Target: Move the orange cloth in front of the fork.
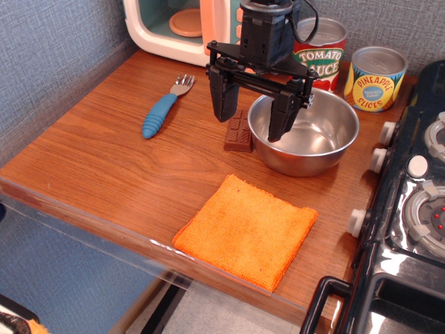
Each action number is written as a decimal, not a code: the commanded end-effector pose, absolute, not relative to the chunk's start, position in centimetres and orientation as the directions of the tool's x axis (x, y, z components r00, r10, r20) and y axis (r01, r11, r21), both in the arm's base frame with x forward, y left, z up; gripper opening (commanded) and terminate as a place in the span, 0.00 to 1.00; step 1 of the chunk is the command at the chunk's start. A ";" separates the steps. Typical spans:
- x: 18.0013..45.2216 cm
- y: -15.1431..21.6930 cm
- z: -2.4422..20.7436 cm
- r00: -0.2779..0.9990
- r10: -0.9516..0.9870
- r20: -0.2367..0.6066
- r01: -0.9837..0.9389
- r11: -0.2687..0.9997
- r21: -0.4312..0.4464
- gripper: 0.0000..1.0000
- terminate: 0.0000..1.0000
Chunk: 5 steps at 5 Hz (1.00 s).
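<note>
The orange cloth (247, 230) lies flat near the front edge of the wooden table (104, 160), right of centre. The fork (165, 106), with a blue handle and silver tines, lies at the back left, tines pointing toward the toy microwave. My gripper (252, 120) hangs above the table between the fork and the steel bowl, well behind the cloth. Its jaws are wide open and empty. One finger (224, 104) is in front of the chocolate bar, the other over the bowl's rim.
A brown chocolate bar (238, 135) lies beside a steel bowl (306, 136). A tomato sauce can (321, 47) and a pineapple can (375, 78) stand at the back. A toy microwave (182, 24) is at the back left, a toy stove (417, 209) at the right.
</note>
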<state>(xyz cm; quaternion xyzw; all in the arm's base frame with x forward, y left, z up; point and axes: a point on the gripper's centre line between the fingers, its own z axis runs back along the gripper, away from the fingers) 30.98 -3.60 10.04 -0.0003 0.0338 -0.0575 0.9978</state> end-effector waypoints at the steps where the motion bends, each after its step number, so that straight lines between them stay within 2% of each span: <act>1: 31.0 -3.6 10.0 0.991 -0.115 -0.067 0.115 0.993 -0.004 1.00 0.00; 2: 29.7 -4.3 8.8 0.993 -0.110 -0.050 0.107 0.993 -0.050 1.00 0.00; 3: 27.9 -4.8 6.7 0.990 -0.124 -0.069 0.123 0.992 -0.021 1.00 0.00; 4: 26.8 -5.6 4.9 0.993 -0.107 -0.055 0.107 0.994 0.002 1.00 0.00; 5: 26.6 -6.2 2.8 0.991 -0.121 -0.051 0.122 0.992 0.025 1.00 0.00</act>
